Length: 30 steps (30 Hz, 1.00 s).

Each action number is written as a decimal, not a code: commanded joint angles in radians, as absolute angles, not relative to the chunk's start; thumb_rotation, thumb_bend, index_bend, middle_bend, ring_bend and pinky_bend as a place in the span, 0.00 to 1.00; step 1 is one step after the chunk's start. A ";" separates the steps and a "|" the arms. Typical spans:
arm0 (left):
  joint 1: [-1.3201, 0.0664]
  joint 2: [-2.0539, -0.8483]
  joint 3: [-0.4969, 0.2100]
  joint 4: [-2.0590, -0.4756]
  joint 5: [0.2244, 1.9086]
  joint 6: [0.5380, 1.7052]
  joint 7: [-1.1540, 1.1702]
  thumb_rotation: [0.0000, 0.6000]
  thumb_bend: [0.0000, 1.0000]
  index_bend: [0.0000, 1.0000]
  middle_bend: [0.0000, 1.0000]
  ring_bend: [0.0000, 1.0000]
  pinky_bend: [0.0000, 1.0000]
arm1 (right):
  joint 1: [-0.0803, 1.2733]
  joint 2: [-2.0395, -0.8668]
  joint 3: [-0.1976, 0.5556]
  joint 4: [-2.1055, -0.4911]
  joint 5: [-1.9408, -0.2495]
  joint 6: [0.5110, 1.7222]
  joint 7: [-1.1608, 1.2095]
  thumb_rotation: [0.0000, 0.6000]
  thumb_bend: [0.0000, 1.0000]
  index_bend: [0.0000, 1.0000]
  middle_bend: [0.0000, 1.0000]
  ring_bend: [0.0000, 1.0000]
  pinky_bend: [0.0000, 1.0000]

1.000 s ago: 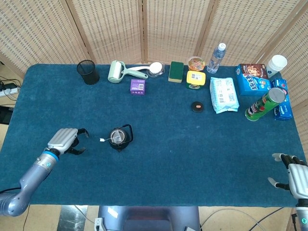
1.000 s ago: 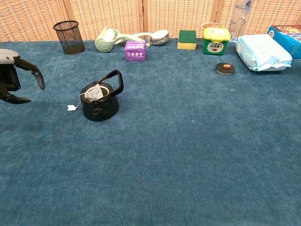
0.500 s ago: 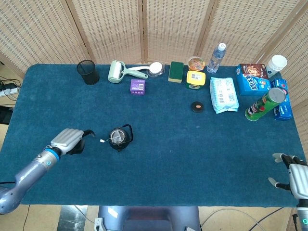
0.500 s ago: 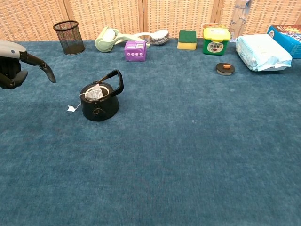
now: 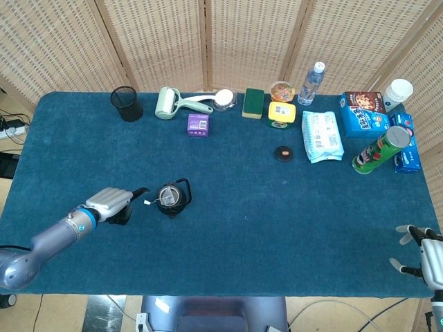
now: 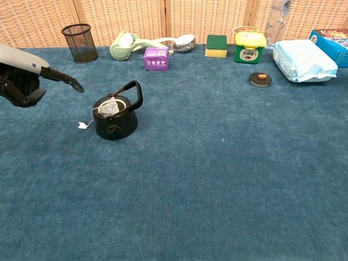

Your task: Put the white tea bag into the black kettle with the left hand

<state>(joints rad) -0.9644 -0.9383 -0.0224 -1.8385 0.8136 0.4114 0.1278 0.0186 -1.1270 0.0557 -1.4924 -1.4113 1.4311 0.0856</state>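
Observation:
The black kettle stands left of the table's middle, handle raised. The white tea bag lies inside its mouth; its string hangs over the rim and ends in a small white tag on the cloth. My left hand hovers just left of the kettle, one finger stretched toward it and the others curled in, holding nothing. My right hand hovers at the table's near right corner, fingers spread, nothing in it.
Along the back edge stand a black mesh cup, a green roller, a purple box, a green sponge, a yellow jar, a bottle, a wipes pack and snack boxes. A small black lid lies mid-table.
My left hand has moved right toward the kettle and turned, its fingers curling in while one points at the kettle. The right hand slid slightly toward the table's near edge.

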 commanded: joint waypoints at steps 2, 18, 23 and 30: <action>-1.013 -0.971 0.001 -1.801 0.775 0.381 0.113 1.00 1.00 0.00 1.00 1.00 0.95 | 0.014 -1.124 0.056 -1.488 -1.408 1.433 0.092 1.00 0.10 0.35 0.49 0.33 0.40; -1.106 -1.065 0.042 -1.746 0.728 0.388 0.076 1.00 1.00 0.00 1.00 1.00 0.95 | -0.006 -1.130 0.058 -1.460 -1.395 1.441 0.126 1.00 0.10 0.35 0.50 0.34 0.40; -1.134 -1.090 0.060 -1.731 0.715 0.380 0.068 1.00 1.00 0.00 1.00 1.00 0.95 | -0.012 -1.134 0.060 -1.447 -1.390 1.444 0.140 1.00 0.10 0.35 0.50 0.34 0.40; -1.159 -1.113 0.082 -1.723 0.707 0.384 0.063 1.00 1.00 0.00 1.00 1.00 0.95 | -0.016 -1.140 0.059 -1.437 -1.395 1.447 0.148 1.00 0.10 0.35 0.50 0.34 0.40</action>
